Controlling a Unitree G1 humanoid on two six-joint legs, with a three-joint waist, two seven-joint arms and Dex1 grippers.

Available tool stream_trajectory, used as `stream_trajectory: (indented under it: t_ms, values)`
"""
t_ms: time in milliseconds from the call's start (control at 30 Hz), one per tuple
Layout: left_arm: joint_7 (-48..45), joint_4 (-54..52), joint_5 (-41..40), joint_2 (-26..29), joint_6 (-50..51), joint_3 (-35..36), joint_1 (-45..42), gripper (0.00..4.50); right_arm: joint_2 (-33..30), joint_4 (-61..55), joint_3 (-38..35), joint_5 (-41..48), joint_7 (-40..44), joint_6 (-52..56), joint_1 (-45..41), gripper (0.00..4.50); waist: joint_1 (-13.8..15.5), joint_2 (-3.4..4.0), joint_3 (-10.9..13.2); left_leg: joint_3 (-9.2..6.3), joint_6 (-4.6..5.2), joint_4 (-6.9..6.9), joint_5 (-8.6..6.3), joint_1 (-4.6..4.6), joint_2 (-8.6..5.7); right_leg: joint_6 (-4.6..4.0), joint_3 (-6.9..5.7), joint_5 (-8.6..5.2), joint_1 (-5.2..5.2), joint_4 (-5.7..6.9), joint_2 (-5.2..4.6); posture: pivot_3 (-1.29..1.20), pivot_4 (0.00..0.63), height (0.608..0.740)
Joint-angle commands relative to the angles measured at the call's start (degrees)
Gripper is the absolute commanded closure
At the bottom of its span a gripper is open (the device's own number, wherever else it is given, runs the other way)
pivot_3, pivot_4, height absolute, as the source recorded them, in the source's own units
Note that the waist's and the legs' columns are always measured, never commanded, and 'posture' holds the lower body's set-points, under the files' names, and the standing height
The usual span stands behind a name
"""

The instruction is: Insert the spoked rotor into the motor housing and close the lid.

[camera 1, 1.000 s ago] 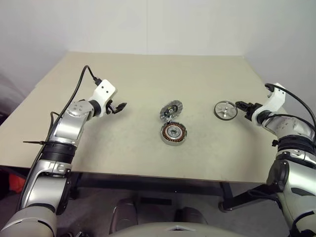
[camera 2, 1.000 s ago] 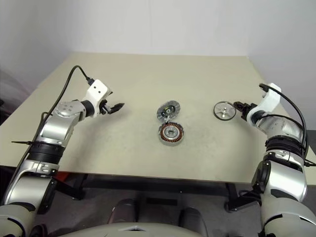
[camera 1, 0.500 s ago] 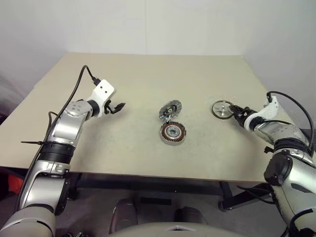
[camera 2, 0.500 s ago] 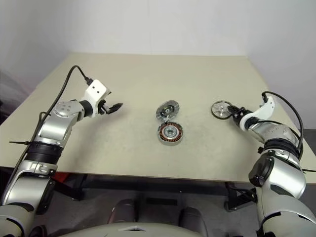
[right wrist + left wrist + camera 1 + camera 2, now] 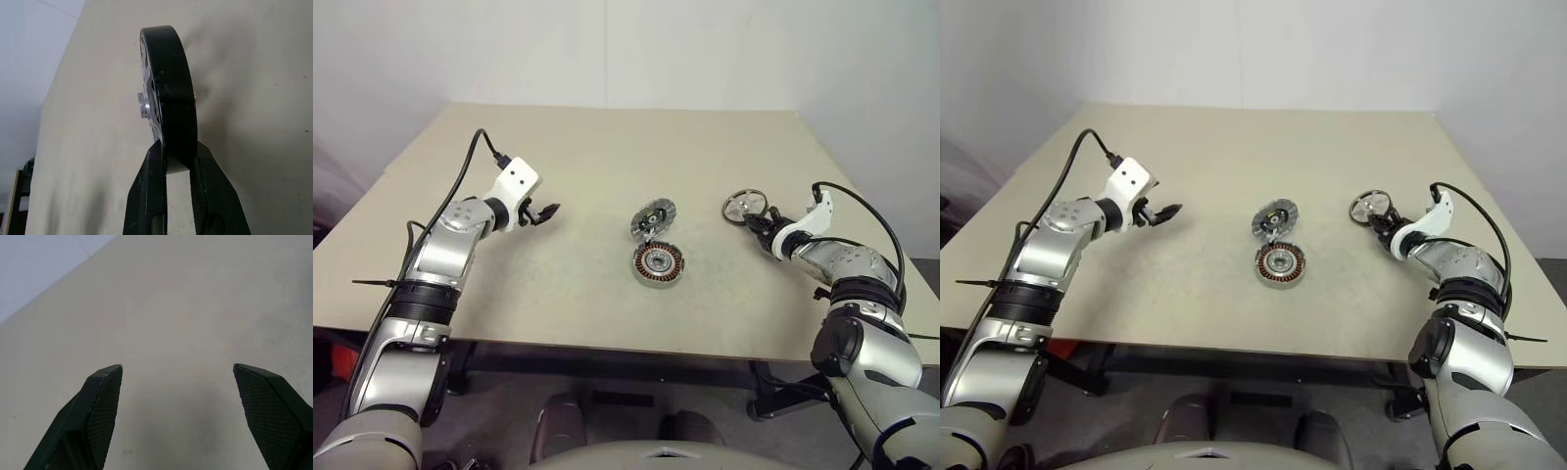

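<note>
The motor housing [image 5: 658, 264], a short ring of copper windings around a silver hub, lies flat at the table's middle. Just behind it a round lid [image 5: 652, 216] rests tilted on its edge. To the right, the spoked rotor [image 5: 745, 205], with a black rim and silver spokes, is tipped up off the table. My right gripper [image 5: 759, 223] is shut on the rotor's [image 5: 168, 88] rim, one finger on each face. My left gripper [image 5: 548, 211] hovers open over bare table at the left, well away from the parts, and its fingers [image 5: 102, 401] hold nothing.
The tan table [image 5: 607, 147] ends close behind my right arm at its right edge and near my arms at the front. A white wall stands behind the far edge. A black cable [image 5: 470, 166] loops over my left arm.
My right gripper moved left to the rotor, rolled, and shut on its rim. The rotor, lying flat before, now stands tipped up and sits a little further left. The left arm kept still.
</note>
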Motion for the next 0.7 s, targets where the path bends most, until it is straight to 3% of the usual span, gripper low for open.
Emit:
stream_trajectory:
  t_ms: [33,200,433,700]
  values:
    - [0.01,-1.66,0.15,0.83,-0.93,0.86,-0.85,0.68,0.38,-5.07,-3.23,5.13,-0.37,2.95,-0.67,4.18,-0.05,0.01,0.01,0.00,0.00,0.00,0.00,0.00,0.00,0.00,0.00,0.00,0.00,0.00,0.00,0.00,0.000,0.740]
    - [-0.16,-1.36,0.27,0.64,-1.20,0.54,-1.04,0.68,3.45,-17.95,-7.62,18.13,2.48,17.55,2.30,4.18,0.01,0.03,0.02,0.01,-0.01,-0.07,0.00,-0.02,0.01,0.00,0.00,0.00,-0.06,-0.02,0.02,0.00,0.000,0.740]
    - [-0.64,-0.91,0.51,0.34,-1.71,0.01,-1.10,0.68,6.23,-41.98,-3.99,33.01,4.04,39.58,16.88,4.18,1.20,0.03,0.01,0.01,-0.01,-0.24,0.01,0.00,0.00,0.00,-0.02,-0.01,-0.04,-0.15,0.01,0.00,0.000,0.740]
    - [-1.12,-0.68,0.84,-0.29,-2.04,-0.37,-1.06,0.68,3.78,-45.89,3.34,40.98,3.17,45.03,23.27,4.18,1.44,0.04,0.02,0.00,-0.11,-0.31,0.06,0.17,0.01,0.45,0.02,-0.26,0.01,-0.13,-0.01,0.00,0.000,0.740]
